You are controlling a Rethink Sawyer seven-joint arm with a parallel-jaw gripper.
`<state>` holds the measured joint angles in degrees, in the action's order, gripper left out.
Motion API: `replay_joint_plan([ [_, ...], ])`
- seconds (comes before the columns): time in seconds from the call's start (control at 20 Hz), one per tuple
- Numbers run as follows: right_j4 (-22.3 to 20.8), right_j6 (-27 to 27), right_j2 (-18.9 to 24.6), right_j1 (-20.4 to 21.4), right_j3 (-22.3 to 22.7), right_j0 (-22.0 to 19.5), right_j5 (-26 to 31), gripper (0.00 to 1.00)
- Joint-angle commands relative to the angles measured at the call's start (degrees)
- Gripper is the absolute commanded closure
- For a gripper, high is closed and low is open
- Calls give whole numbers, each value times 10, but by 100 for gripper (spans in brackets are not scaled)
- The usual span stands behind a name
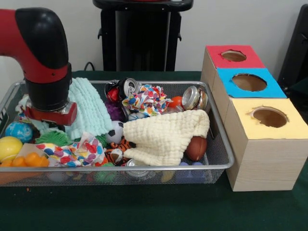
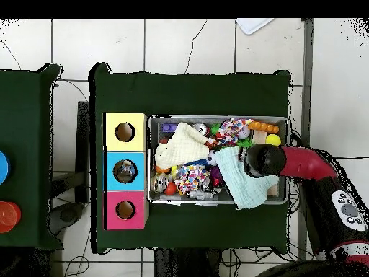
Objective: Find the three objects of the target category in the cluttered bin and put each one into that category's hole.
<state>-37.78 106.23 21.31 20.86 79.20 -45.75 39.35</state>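
The wire mesh bin [image 1: 144, 168] is full of clutter and also shows in the overhead view [image 2: 216, 117]. My gripper [image 1: 49, 115] hangs from the red and black arm, low over the bin's left part, against a mint green cloth [image 1: 89, 106]. Its tips are hidden in the clutter. From above, the gripper [image 2: 261, 160] sits by the same cloth [image 2: 241, 184]. No bottle shows clearly. A clear and blue scrap [image 1: 136, 116] peeks out under a colourful cloth, and I cannot tell what it is. The blue-surround hole [image 1: 249, 82] tops the middle wooden box [image 2: 125, 171].
Silver cans [image 1: 130, 86] [image 1: 194, 97] lie at the bin's back. A cream cloth [image 1: 166, 134] covers the right middle, with a brown football [image 1: 196, 147] beside it. A yellow ball [image 1: 8, 147] and a blue ball [image 1: 18, 131] lie at the left. The red hole [image 1: 234, 56] and the yellow hole [image 1: 269, 117] flank the blue one.
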Motion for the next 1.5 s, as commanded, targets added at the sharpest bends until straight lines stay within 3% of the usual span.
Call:
replay_joint_plan([
  [0.05,10,-128,44,20,29,-39,26,100],
  [0.35,40,-129,71,54,5,-43,56,100],
  [0.8,60,-127,73,92,-13,-14,147,100],
  [1.2,105,0,45,120,15,56,198,100],
  [1.5,146,76,13,124,6,114,231,100],
])
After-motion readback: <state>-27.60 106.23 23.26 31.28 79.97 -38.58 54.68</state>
